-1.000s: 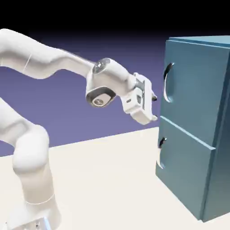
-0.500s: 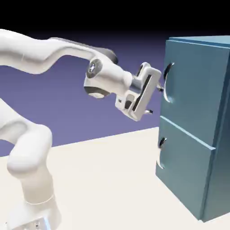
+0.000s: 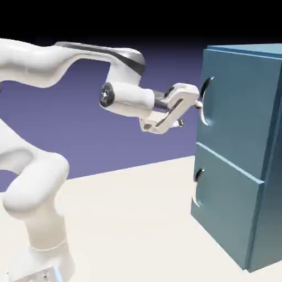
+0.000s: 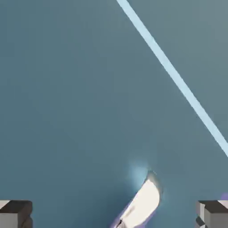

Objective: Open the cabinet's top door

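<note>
Though fingers [image 3: 198, 104] gape, the top door [image 3: 239, 110] stands shut.

Handle [image 4: 144, 202] btwn tips [image 4: 17, 214]; pale strip [image 4: 178, 80] above

Top door [image 3: 239, 104] shut, teal, upright.

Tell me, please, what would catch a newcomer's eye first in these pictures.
Probably the tall teal-blue cabinet on the exterior view's right, both doors shut. Next, the white arm reaching from the left, its open jaws near the upper door's curved handle.
</note>
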